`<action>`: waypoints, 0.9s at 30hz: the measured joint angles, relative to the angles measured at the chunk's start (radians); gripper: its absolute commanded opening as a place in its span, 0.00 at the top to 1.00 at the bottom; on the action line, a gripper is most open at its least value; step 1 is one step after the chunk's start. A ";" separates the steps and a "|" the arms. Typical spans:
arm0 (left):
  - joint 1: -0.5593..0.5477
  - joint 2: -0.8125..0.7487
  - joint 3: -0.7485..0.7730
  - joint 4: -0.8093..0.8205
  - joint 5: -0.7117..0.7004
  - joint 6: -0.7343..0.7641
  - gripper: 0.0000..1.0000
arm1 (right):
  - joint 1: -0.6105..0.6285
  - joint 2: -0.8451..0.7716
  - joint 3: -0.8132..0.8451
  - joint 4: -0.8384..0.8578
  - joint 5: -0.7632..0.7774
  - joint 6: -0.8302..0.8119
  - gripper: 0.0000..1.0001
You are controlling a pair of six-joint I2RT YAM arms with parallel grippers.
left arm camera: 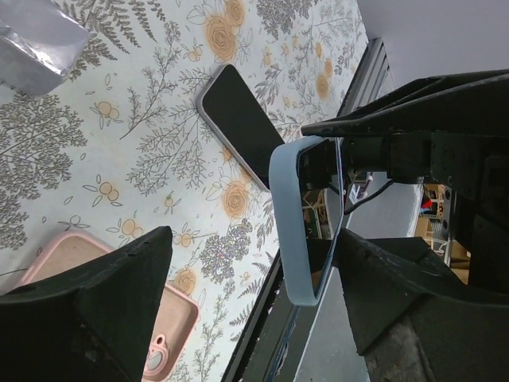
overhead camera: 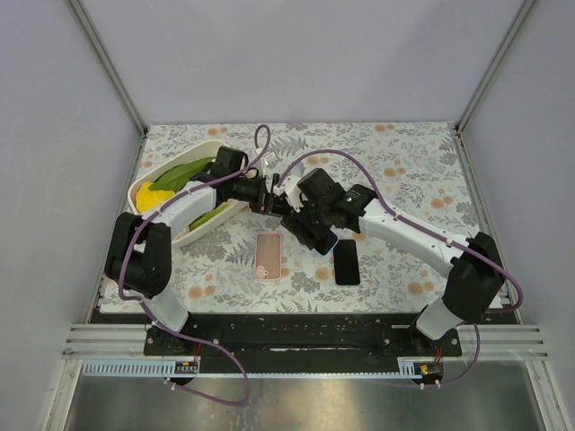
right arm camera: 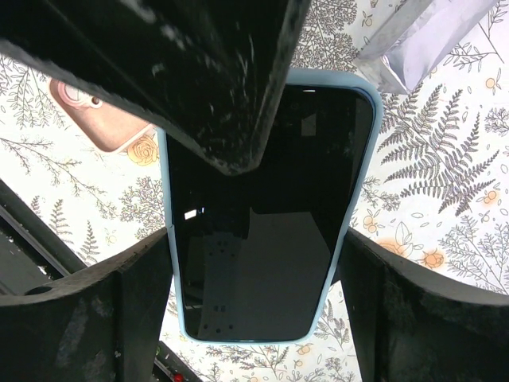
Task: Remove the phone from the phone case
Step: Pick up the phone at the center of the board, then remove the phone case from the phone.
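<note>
Right pincer (right arm camera: 256, 274) clamps the phone (right arm camera: 266, 191) (blue case (right arm camera: 169, 263) on) widthwise.

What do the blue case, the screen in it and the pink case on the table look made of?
Blue case: probably soft silicone or rubber, matte; thick rounded rim, no glare. Screen: glass, glossy; it shows reflections. Pink case: matte plastic or silicone; too small to tell.

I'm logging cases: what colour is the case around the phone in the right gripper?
Light blue case, seen best in the left wrist view.
</note>
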 measured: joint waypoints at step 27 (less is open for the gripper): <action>-0.060 0.071 0.049 0.000 0.095 -0.113 1.00 | 0.000 0.016 0.003 0.000 0.024 0.008 0.23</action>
